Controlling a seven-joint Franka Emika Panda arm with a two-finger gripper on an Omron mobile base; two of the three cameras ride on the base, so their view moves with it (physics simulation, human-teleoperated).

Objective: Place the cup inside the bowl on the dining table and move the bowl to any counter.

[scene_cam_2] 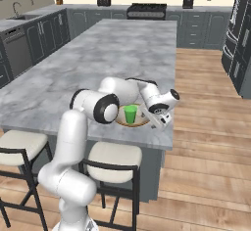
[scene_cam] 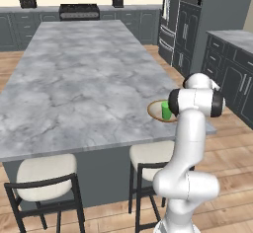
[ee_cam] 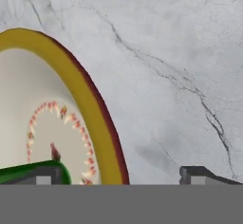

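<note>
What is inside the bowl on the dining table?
The green cup stands upright inside the bowl. The arm covers part of the bowl's rim, so anything there cannot be seen.

We're seeing a glossy white arm [scene_cam: 184, 143] with rounded, tube-like links and black bands at the joints; its finger tips [ee_cam: 47, 174] look dark grey, maybe boxy.

Kitchen: stove [scene_cam: 79, 11], marble island [scene_cam: 74, 79], cabinets [scene_cam_2: 44, 29]
</note>
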